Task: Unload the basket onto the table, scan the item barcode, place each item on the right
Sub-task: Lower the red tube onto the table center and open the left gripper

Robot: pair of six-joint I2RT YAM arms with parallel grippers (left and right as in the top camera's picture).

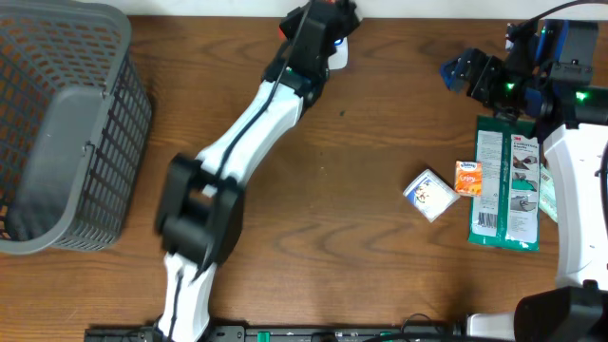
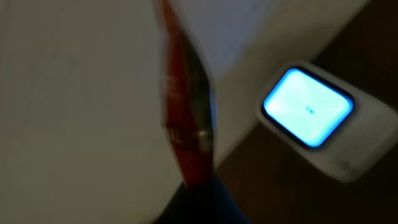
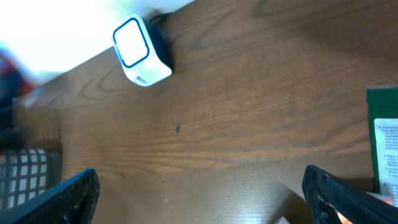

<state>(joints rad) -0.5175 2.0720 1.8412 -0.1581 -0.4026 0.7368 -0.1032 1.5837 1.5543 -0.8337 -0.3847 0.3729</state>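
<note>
Currently at the scan step: left pincer grips red packet near scanner, desk's far edge; right pincer wide, empty. Next: probably turn packet's code toward the scanner.

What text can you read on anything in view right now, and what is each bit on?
"3M": top corner of the green package, faint.
Too small to read: print on the green package's white label.
Blurred: one word on the orange packet.
Too small to read: print on the white-and-blue card.
Blurred: white lettering on the red item.
None seen on the scanner.
</note>
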